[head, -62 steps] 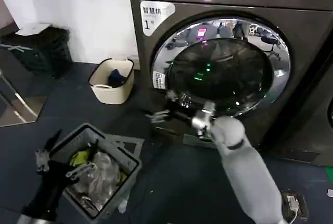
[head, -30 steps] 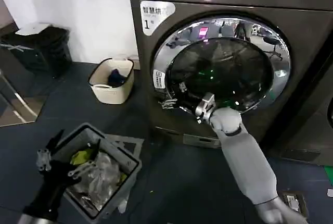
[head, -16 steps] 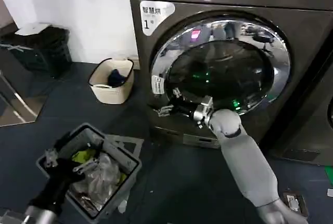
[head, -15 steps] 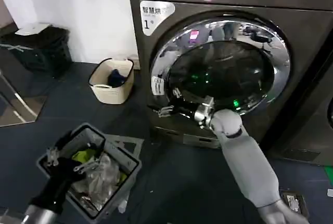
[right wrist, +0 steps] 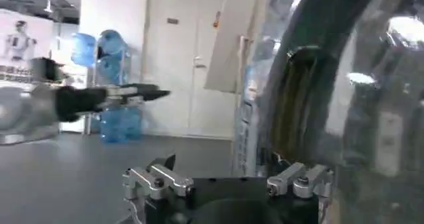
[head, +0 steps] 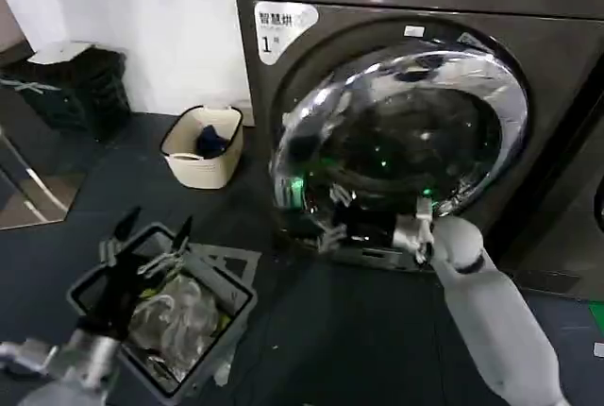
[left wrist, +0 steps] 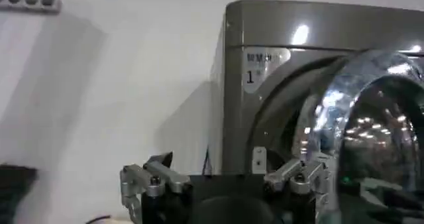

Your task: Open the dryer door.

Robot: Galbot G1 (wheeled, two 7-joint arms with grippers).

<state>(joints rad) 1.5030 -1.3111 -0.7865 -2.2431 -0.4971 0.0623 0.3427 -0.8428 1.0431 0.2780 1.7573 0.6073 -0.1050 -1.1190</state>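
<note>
The dryer door (head: pixel 406 132) fills the upper right of the head view, its chrome ring swung a little out from the dark grey machine front (head: pixel 283 66) on its left side, with a dark gap showing between ring and cabinet. Below the ring, at lower centre, the right gripper (head: pixel 332 225) reaches in from the grey right arm (head: pixel 491 302); its fingers are spread apart and hold nothing, one lying close against the door's lower left edge. At lower left the left gripper (head: pixel 149 247) hangs with fingers parted and empty over a grey crate (head: pixel 236 307) of crumpled items. The floor (head: pixel 330 330) is dark blue-grey; a cream basket (head: pixel 203 172) stands by the white wall (head: pixel 160 19) at upper left, near a black bin (head: pixel 66 85).
</note>
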